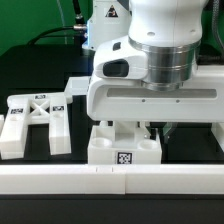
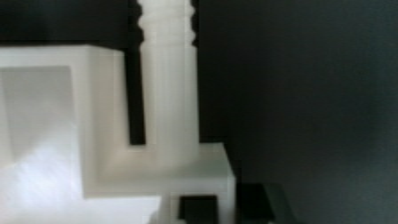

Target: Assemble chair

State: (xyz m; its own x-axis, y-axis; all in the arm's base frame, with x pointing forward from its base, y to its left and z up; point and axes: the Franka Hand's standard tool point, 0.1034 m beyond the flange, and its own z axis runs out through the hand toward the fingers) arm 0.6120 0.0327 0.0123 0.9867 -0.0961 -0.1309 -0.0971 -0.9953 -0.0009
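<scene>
One gripper (image 1: 150,130) hangs at the centre right of the exterior view, just above one notched block (image 1: 125,148) at the lower centre, which bears one tag (image 1: 125,158) on its front. The fingers stand narrow, nearly together; whether they pinch anything cannot be told. One X-braced frame (image 1: 35,118) lies at the middle left, apart from the block. One slab (image 1: 76,88) lies behind it. The wrist view shows one ribbed white post (image 2: 160,60) close up.

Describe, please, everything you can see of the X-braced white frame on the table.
The X-braced frame looks like chunky white plastic. Two thick legs point toward the camera, joined by a crossed brace, with small black-and-white tags on top. It lies flat on the black table, at the exterior view's left, and nothing else visibly touches it.
</scene>
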